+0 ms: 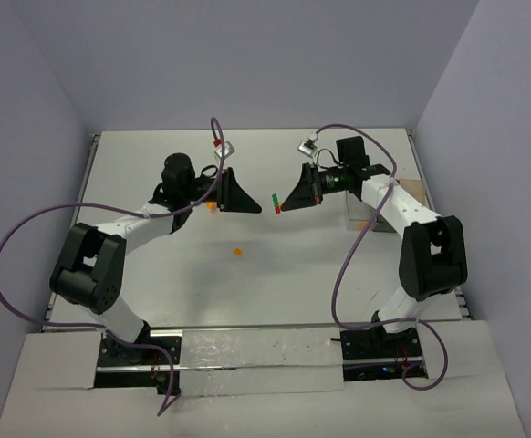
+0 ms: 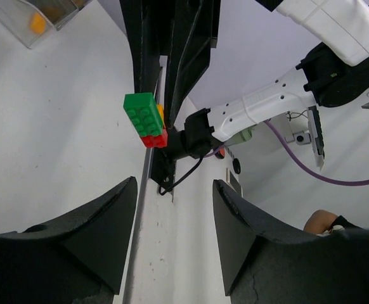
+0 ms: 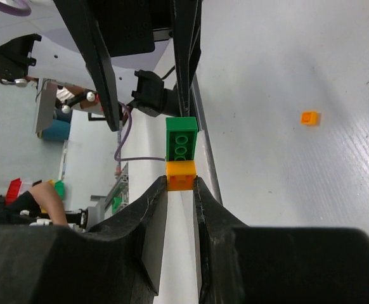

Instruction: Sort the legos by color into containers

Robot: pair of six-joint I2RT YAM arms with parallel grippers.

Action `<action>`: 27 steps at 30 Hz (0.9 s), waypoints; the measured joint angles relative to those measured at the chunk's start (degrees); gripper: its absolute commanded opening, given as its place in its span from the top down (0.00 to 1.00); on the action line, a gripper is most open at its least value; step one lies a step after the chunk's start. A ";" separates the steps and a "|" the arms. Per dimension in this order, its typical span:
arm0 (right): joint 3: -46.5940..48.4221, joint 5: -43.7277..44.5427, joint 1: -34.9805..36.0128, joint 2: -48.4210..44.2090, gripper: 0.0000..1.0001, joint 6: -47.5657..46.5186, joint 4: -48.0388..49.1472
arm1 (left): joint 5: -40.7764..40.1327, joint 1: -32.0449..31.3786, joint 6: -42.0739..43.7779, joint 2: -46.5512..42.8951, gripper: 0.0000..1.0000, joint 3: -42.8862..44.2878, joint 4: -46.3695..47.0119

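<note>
The right gripper [image 3: 181,185] is closed on the orange brick [image 3: 181,174] of a 3-colour lego stack [image 2: 145,120], held in mid-air. Facing the stack and just short of it, the left gripper [image 2: 174,190] stands partly open, empty. A clean split likely needs the left fingers [image 2: 96,234] centred on the green brick [image 3: 182,140] alone, closing squarely, then peeling sideways. Loose orange legos lie well apart from the stack.

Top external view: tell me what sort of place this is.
Likely a robotics lab cell: two arms bolted at a white table, plain walls around it, a lego stack in the right fingers.
</note>
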 measured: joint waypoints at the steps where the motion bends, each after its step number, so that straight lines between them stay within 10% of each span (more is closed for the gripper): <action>1: 0.00 0.19 0.14 0.00 1.00 0.58 0.58 | 0.00 -0.06 -0.50 0.00 0.42 0.00 0.58; 27: -0.20 0.76 3.31 0.00 1.00 7.32 6.97 | -4.62 -2.69 8.42 0.05 0.52 3.02 -9.89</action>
